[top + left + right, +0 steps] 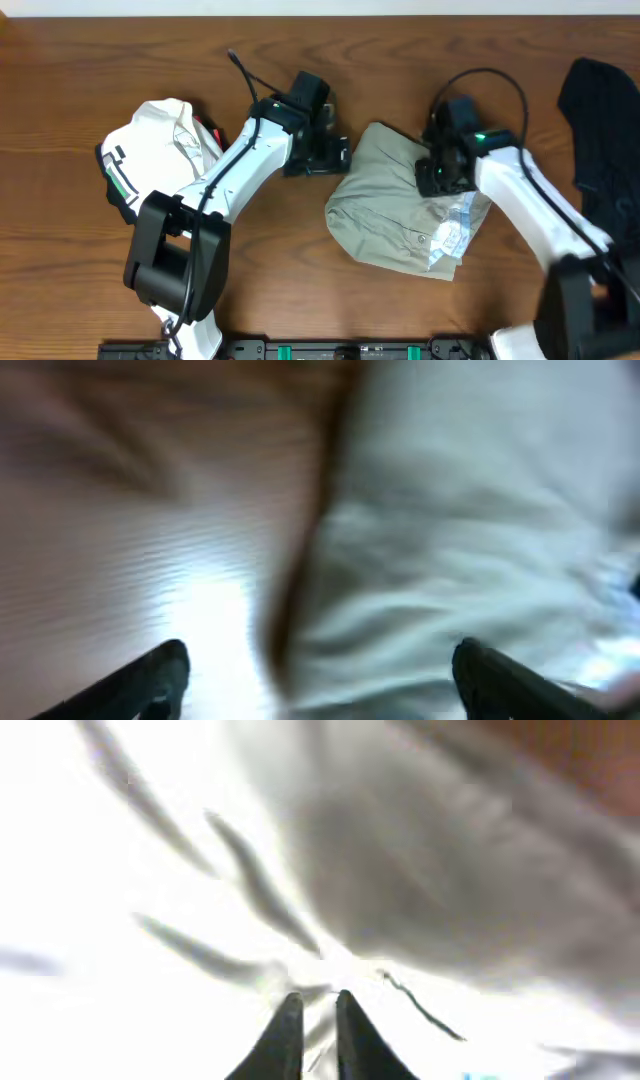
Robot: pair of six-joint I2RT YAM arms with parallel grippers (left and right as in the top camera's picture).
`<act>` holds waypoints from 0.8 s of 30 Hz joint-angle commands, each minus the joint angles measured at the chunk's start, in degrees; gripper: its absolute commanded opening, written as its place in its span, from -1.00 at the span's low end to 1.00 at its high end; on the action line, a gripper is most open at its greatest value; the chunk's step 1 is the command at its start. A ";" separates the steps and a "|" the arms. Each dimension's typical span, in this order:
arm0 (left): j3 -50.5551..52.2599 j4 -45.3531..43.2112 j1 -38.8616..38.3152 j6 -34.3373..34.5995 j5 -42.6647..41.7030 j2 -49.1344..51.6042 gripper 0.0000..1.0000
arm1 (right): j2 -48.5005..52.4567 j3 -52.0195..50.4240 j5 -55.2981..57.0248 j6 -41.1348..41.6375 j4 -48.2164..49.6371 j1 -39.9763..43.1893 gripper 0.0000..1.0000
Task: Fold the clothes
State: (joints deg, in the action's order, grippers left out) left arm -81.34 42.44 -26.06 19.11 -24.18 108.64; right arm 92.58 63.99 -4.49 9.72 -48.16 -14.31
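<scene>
A khaki-grey shirt (385,215) lies bunched in the middle of the wooden table, its pale lining with a label (452,232) showing at the lower right. My left gripper (335,155) is open at the shirt's upper left edge; in the left wrist view its fingers (320,670) stand wide apart over blurred cloth (470,540) and table. My right gripper (437,172) is on the shirt's upper right part. In the right wrist view its fingers (319,1020) are nearly together with a fold of pale cloth (330,960) pinched between them.
A folded white shirt with a dark and green trim (155,150) lies at the left. A black garment (605,130) lies at the right edge of the table. Bare wood (280,260) shows in front of the shirts.
</scene>
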 commanded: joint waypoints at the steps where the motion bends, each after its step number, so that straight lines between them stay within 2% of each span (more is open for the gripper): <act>1: 0.35 -0.33 -0.48 -0.66 -10.84 0.94 0.83 | -7.28 0.02 -1.77 -0.37 -0.07 0.81 -0.61; 3: 0.35 -0.33 -1.01 -0.90 -13.03 2.56 0.92 | -10.69 0.02 -1.75 0.79 -0.04 1.33 -0.49; 6: 0.35 -0.35 -2.25 -2.21 -15.61 5.84 0.94 | -14.49 0.02 -1.75 2.29 -0.04 2.27 -0.42; 8: 0.35 -0.57 -3.21 -2.19 -16.28 8.31 1.00 | -15.72 0.02 -1.75 2.51 -0.09 2.69 -0.42; 14: 0.35 -4.11 -6.93 -2.38 -21.22 14.99 1.00 | -15.65 0.00 -1.75 2.49 -1.14 2.73 -0.44; 16: 0.35 -5.05 -8.02 -2.36 -21.73 16.22 0.93 | -15.63 0.00 -1.75 2.49 -1.20 2.73 -0.44; 17: 0.35 -5.27 -8.50 -2.38 -21.73 16.44 0.85 | -15.63 0.00 -1.75 2.49 -1.18 2.73 -0.44; 19: 0.33 -5.51 -9.18 -2.40 -21.70 16.41 0.45 | -15.63 0.00 -1.73 2.49 -1.18 2.73 -0.45; 20: 0.24 -5.66 -9.42 -2.45 -21.73 16.28 0.17 | -15.63 0.00 -1.70 2.49 -1.18 2.73 -0.45; 21: 0.04 -5.64 -9.42 -2.62 -21.77 16.26 -0.20 | -15.63 0.00 -1.44 2.49 -1.18 2.73 -0.45; 23: -0.31 -5.57 -9.35 -2.62 -21.94 16.13 -0.70 | -15.63 0.00 -1.07 2.49 -1.14 2.78 -0.45; 24: -0.55 -5.29 -9.18 -2.67 -21.94 15.91 -0.88 | -15.63 0.00 -0.85 2.49 -1.16 2.78 -0.45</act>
State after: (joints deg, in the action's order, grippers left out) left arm -81.65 36.80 -35.44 17.80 -46.00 123.81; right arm 76.86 63.99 -5.93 11.55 -49.25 -11.97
